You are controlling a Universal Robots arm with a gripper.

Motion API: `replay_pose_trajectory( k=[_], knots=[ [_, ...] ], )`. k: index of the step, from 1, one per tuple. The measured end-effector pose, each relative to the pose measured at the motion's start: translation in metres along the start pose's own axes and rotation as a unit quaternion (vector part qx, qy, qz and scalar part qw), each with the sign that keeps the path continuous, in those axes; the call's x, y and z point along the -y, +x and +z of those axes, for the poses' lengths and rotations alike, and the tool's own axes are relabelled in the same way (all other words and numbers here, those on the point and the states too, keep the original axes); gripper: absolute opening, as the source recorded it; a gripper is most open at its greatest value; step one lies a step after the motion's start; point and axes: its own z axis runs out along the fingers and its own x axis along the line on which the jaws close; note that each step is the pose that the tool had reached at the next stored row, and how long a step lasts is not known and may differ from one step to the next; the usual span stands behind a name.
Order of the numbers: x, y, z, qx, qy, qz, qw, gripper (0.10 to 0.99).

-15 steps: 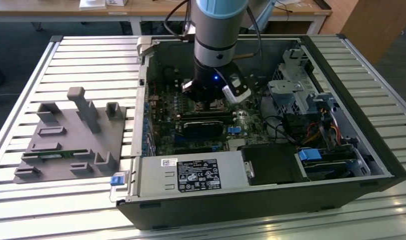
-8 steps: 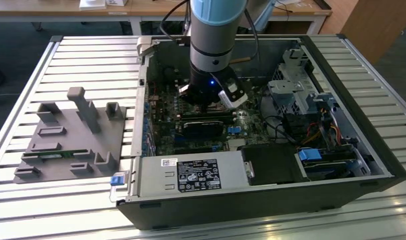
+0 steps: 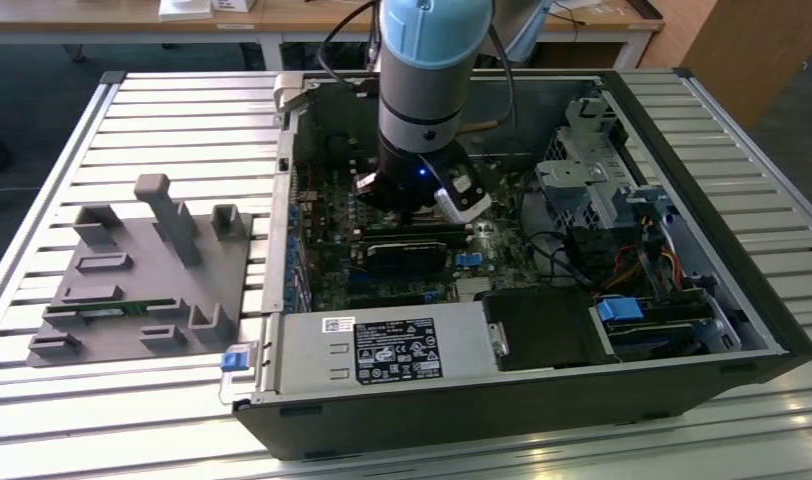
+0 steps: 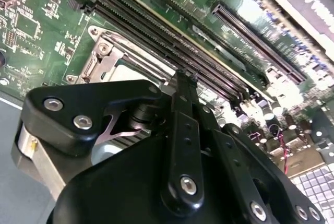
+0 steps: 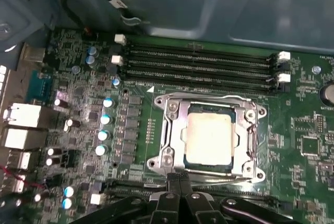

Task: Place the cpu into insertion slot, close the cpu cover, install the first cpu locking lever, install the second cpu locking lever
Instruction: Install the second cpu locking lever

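Inside the open computer case (image 3: 726, 300), the gripper (image 3: 409, 210) hangs low over the motherboard (image 3: 379, 285).

In the exterior view it sits just above the board. In the first wrist view the cpu (image 5: 210, 136) lies seated in the insertion slot (image 5: 172, 156), the cpu cover (image 5: 209, 100) closed around it, and the fingers (image 5: 179, 182) look pressed together, gripping nothing, at the socket's edge. In the second wrist view the cover (image 4: 107, 51) shows beside black memory slots (image 4: 156, 31).

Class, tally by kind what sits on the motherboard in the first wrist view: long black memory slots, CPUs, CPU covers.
memory slots: more than 4
cpu: 1
cpu cover: 1
Total: more than 6
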Motion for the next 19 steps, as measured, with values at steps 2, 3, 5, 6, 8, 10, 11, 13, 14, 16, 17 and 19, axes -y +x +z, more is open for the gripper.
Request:
replay_pose_trajectory(
  k=[2,3,5,6,8,10,11,13,14,16,17,19],
  knots=[
    [0.0004,0.0,0.0018,0.0005,-0.0058,0.0,1.0,0.106],
    [0.0007,0.0002,0.0024,0.0007,-0.0081,0.0,1.0,0.106],
    [0.0021,0.0008,0.003,0.001,-0.0118,0.0,0.9999,0.106],
    [0.0034,0.0013,0.003,0.0012,-0.0131,0.0,0.9999,0.106],
    [0.0072,0.0032,0.0025,0.0015,-0.0158,0.0,0.9999,0.106],
    [0.0103,0.0055,0.0021,0.0018,-0.017,0.0,0.9999,0.106],
    [0.0112,0.0067,0.0021,0.0019,-0.0178,0.0,0.9998,0.106],
    [0.0124,0.0101,0.0023,0.0026,-0.0198,0.0,0.9998,0.106],
    [0.0127,0.012,0.0025,0.0032,-0.0209,0.0,0.9998,0.106],
    [0.0128,0.0141,0.0034,0.0042,-0.0238,-0.001,0.9997,0.106],
    [0.0129,0.0145,0.0041,0.0045,-0.0263,-0.001,0.9996,0.106],
    [0.0132,0.0149,0.0056,0.0051,-0.0317,-0.001,0.9995,0.106]
  ],
)
